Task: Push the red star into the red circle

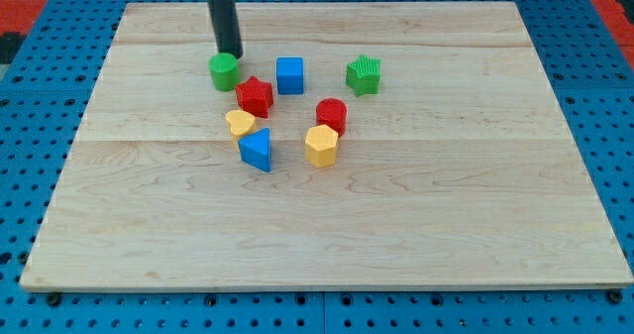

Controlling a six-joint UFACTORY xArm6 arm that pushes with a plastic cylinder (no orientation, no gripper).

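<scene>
No jaws on this rig, just a rod. My tip [229, 55] sits at the green circle [224, 71], up-left of the red star [255, 95]. Red circle [331, 113] lies further right. Suggest approaching the star's left side, then pushing right and slightly down, passing below the blue cube [289, 74].

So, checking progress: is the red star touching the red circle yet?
No, a clear strip of board separates the red star from the red circle.
</scene>
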